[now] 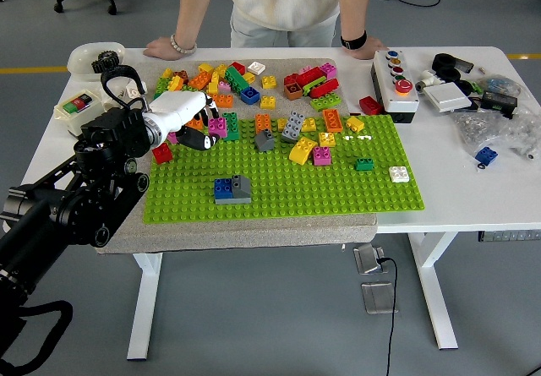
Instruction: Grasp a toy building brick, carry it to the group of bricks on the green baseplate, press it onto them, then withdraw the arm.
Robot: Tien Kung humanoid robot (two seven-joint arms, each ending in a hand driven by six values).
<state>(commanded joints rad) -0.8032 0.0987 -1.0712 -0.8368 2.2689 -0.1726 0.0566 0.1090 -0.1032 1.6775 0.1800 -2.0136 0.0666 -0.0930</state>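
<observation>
White worktop (473, 192) fills the middle of the frame, with a person standing at its far edge, both hands (161, 48) resting flat on it. A bright green studded baseplate (338, 186) lies on a grey mat, and loose plastic bricks in many colours (221, 79) are heaped along its upper edge. Lower left of centre on the plate stands the small blue-and-grey group of bricks (231, 189).

From the left of the frame the black left arm reaches in; its white-shelled robot hand (191, 130) hovers at the plate's upper left corner, fingers curled down beside a magenta brick (218, 127). Whether the fingers actually pinch a brick cannot be told; dark fingertips hide the contact. No right arm shows.

My reading is that the grasp step is in hand. Next calls for closing firmly on one brick, lifting it clear of its neighbours, then carrying it down and right to the blue-and-grey group.
</observation>
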